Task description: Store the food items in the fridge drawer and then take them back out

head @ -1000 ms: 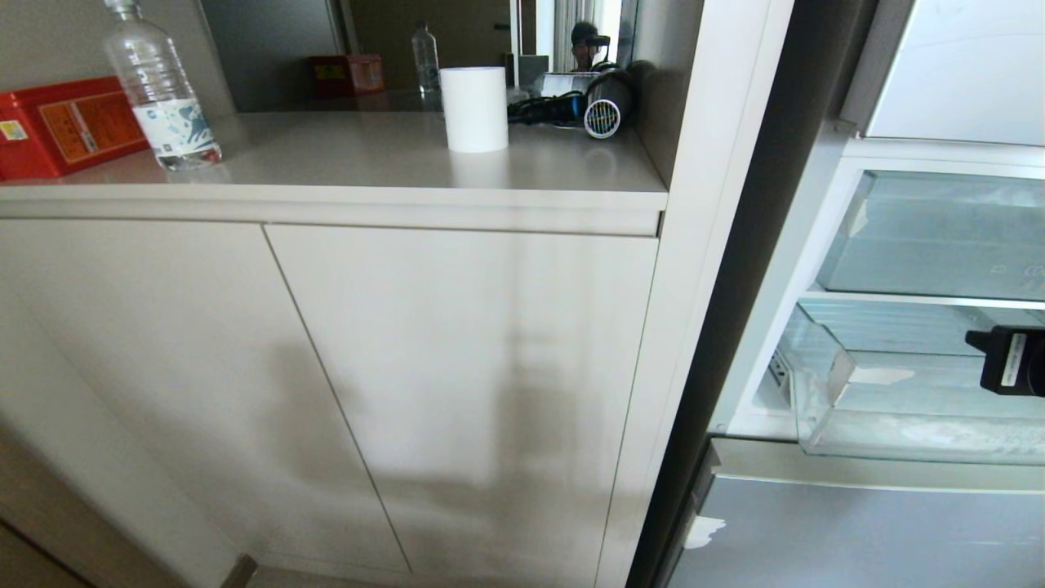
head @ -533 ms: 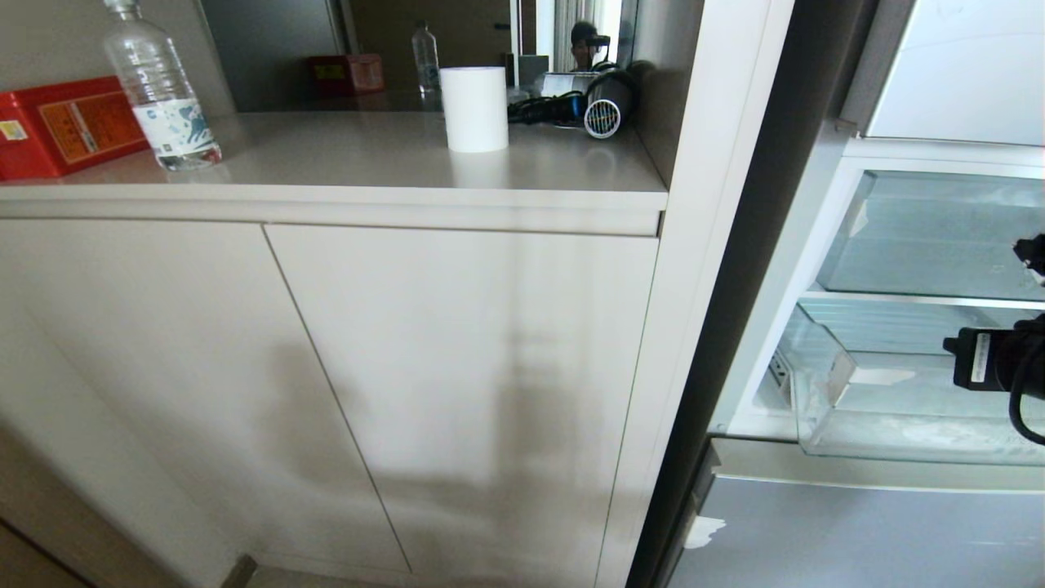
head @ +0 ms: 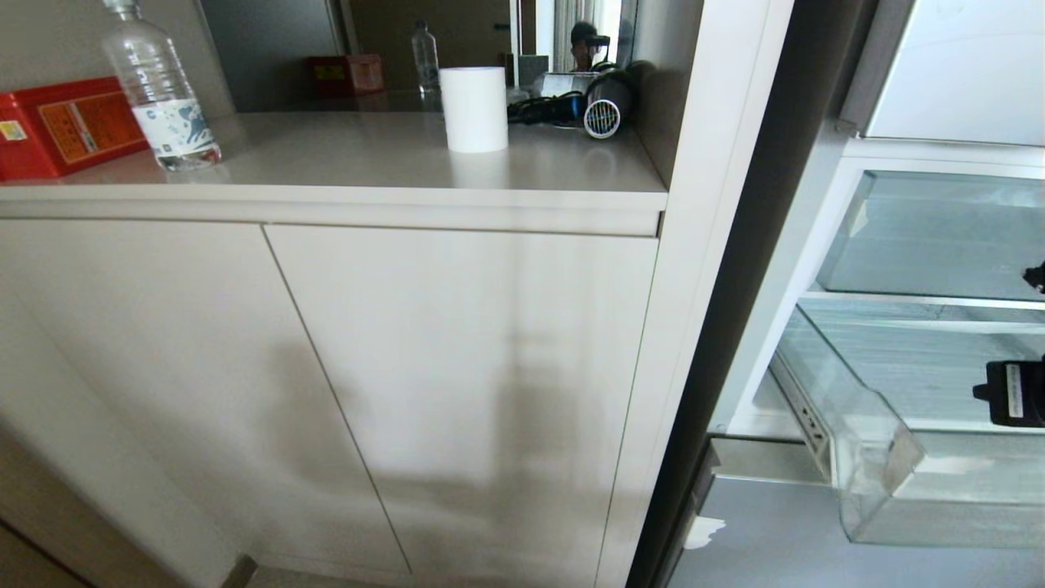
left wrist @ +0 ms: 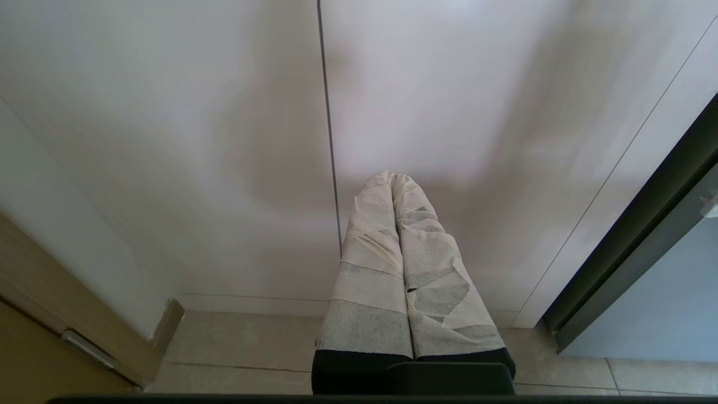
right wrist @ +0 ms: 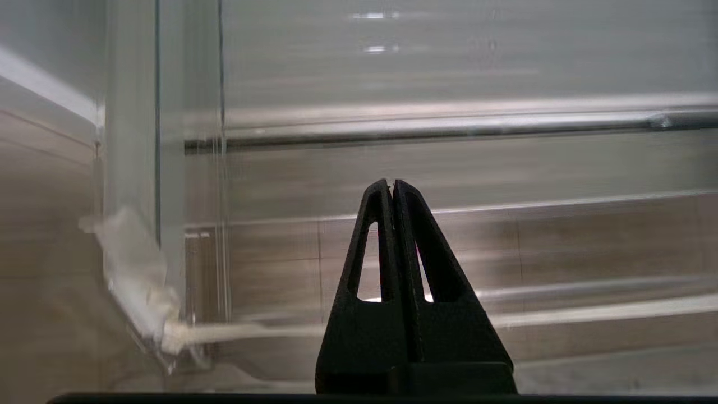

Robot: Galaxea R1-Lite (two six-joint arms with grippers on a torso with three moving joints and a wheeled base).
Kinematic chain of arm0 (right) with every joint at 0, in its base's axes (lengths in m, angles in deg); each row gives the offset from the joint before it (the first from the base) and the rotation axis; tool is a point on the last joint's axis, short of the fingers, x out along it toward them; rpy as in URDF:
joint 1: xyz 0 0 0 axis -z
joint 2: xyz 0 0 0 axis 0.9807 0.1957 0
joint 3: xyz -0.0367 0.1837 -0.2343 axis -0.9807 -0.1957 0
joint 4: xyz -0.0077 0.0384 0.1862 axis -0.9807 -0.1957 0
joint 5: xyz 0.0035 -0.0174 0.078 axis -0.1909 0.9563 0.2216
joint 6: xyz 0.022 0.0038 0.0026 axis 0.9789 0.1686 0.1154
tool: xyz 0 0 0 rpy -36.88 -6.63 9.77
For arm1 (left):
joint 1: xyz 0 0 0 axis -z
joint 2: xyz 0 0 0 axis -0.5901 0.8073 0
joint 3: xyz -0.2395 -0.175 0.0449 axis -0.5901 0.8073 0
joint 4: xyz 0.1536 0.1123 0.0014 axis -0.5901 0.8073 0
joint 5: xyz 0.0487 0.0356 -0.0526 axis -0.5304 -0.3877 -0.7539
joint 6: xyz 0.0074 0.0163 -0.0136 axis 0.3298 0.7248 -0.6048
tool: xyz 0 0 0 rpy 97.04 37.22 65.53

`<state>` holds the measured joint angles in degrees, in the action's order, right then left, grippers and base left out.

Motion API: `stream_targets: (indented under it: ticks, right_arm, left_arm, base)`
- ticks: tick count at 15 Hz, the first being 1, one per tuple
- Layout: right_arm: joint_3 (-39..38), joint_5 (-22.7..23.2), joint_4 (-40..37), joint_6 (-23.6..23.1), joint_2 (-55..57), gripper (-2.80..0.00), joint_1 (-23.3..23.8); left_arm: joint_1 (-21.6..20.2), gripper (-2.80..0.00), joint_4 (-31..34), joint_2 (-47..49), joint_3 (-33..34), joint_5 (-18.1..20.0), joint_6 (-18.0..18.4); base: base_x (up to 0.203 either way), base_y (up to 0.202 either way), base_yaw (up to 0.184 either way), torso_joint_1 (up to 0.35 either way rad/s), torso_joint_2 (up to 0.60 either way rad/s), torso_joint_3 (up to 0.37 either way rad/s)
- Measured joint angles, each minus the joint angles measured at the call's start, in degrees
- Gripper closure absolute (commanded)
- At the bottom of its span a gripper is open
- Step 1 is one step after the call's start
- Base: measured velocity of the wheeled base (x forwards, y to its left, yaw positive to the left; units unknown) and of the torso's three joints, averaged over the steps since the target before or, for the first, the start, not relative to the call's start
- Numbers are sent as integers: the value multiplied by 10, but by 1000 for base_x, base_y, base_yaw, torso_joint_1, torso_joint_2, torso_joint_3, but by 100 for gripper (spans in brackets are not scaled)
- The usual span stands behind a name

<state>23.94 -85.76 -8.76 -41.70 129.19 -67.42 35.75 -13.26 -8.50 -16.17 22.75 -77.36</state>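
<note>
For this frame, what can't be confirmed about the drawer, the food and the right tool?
- Fridge drawer: head view's right edge cuts it off; contents beyond unseen.
- Food items: in no view.
- Right tool: shut; whether it touches the drawer is blurred in the right wrist view.
- Right arm: only a black part shows at the head view's edge.
</note>
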Motion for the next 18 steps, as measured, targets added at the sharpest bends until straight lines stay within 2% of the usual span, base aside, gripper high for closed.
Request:
stream_targets:
  ticks: [8, 18]
  right_arm:
    - [-4, 0, -107, -13, -67, 0, 16]
    - [-53, 0, -140, -16, -138, 0, 20]
  left_arm:
    - [0, 0, 0, 0, 0, 0, 0]
    - [0, 0, 0, 0, 0, 0, 0]
  base:
    - [0, 0, 0, 0, 0, 0]
    - [0, 0, 0, 0, 0, 0]
